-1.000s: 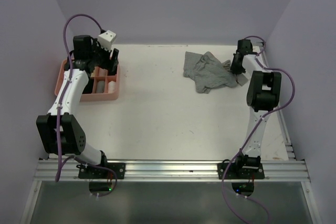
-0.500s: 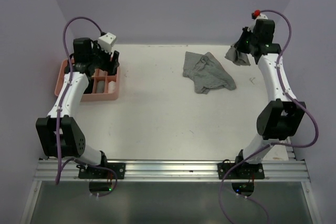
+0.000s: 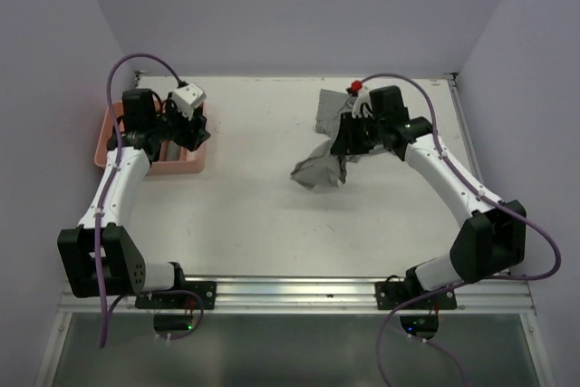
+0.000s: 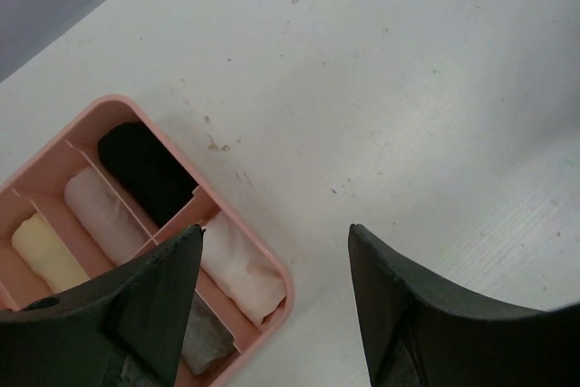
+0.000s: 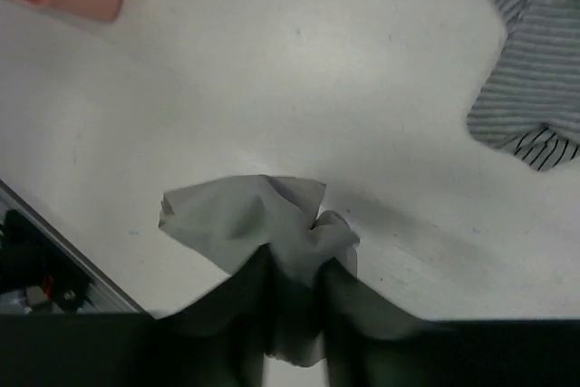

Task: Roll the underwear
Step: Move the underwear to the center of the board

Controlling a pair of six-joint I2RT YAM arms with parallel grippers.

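Plain grey underwear [image 5: 245, 215]; grey-white striped underwear [image 5: 535, 61]; pink tray [image 3: 177, 168]; white table [image 3: 272, 224].

A white table [image 3: 263, 215], a little stained, stands between pale lilac walls: a back wall [image 3: 299, 6], a left wall [image 3: 45, 88] and a right wall [image 3: 539, 88]. The light is even. A metal rail [image 3: 299, 289] runs along the near edge; below it lies a grey surface [image 3: 290, 351], perhaps the floor.

Bright, even light; fingers [image 5: 214, 316] blurred.
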